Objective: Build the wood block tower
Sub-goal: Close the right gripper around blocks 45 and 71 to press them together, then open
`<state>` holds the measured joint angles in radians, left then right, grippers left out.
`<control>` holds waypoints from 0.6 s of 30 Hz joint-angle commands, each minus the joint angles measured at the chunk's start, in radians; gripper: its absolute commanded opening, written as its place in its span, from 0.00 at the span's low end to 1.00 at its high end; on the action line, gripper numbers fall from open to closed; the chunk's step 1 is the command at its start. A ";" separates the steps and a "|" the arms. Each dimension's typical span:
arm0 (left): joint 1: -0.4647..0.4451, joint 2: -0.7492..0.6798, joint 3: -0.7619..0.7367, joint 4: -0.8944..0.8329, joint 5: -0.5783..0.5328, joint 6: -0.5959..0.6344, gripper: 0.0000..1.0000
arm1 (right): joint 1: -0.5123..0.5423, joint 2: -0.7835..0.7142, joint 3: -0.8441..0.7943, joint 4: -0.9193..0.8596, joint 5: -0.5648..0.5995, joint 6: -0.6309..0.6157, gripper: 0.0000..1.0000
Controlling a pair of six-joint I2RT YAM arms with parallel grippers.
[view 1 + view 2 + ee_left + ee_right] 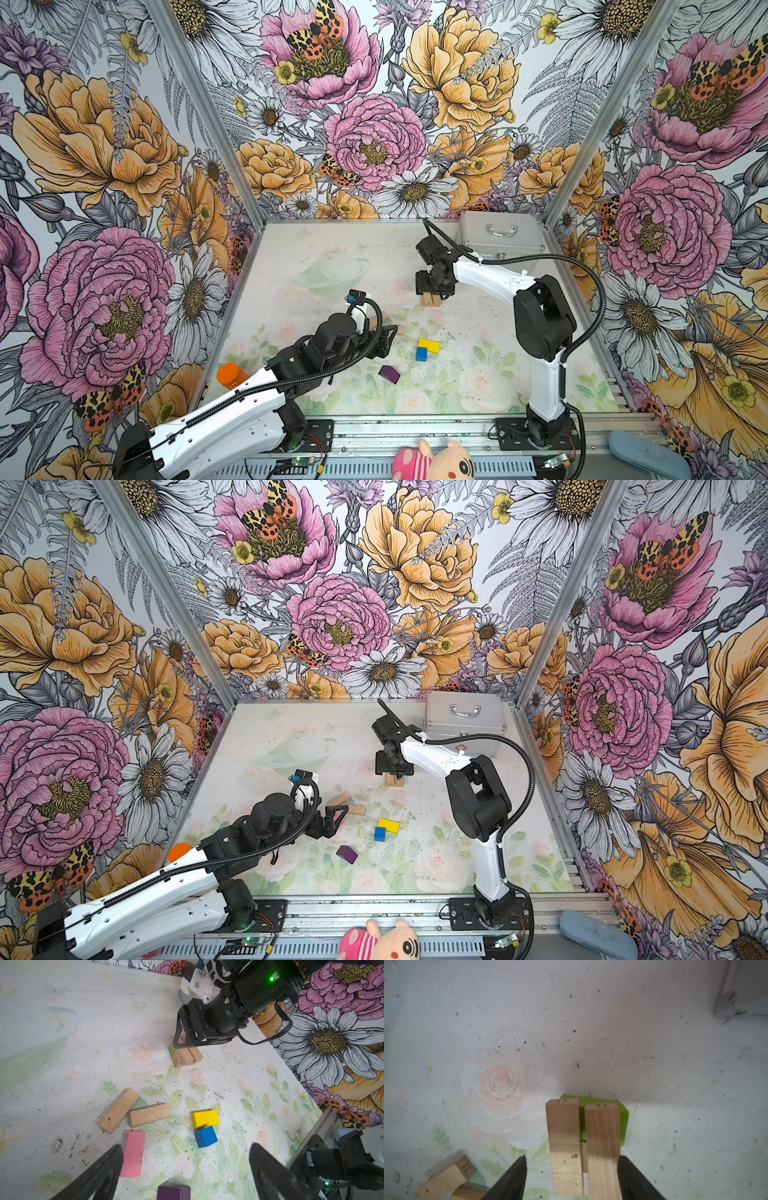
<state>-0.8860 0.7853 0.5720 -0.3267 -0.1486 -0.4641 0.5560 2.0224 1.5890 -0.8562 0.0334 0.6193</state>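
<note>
The tower (431, 300) (394, 780) is low: two tan bars (602, 1147) lie side by side across a green block (624, 1122) with a tan piece beneath. My right gripper (432, 293) (572, 1167) straddles those two bars, open, one finger clear of them. Loose wood blocks lie nearer the front: two tan bars (118, 1110) (150, 1114), a pink (134, 1153), a yellow (429, 345) (205, 1119), a blue (421, 354) (205, 1136) and a purple one (389, 373) (173, 1192). My left gripper (386, 338) (187, 1174) hovers open by the pink block, holding nothing.
A silver metal case (498, 232) stands at the back right, just behind the right arm. An orange-capped bottle (232, 374) sits at the left edge under the left arm. A plush toy (432, 461) lies outside the front rail.
</note>
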 commanded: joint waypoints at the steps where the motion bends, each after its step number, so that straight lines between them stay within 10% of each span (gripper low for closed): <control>1: 0.010 -0.025 -0.020 -0.008 -0.019 0.007 0.96 | 0.001 0.017 0.030 -0.025 0.040 0.017 0.71; 18: 0.038 -0.063 -0.050 -0.006 -0.006 0.010 0.96 | 0.002 0.073 0.066 -0.049 0.037 0.019 0.62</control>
<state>-0.8585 0.7364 0.5415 -0.3336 -0.1486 -0.4637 0.5560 2.0769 1.6295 -0.8909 0.0525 0.6239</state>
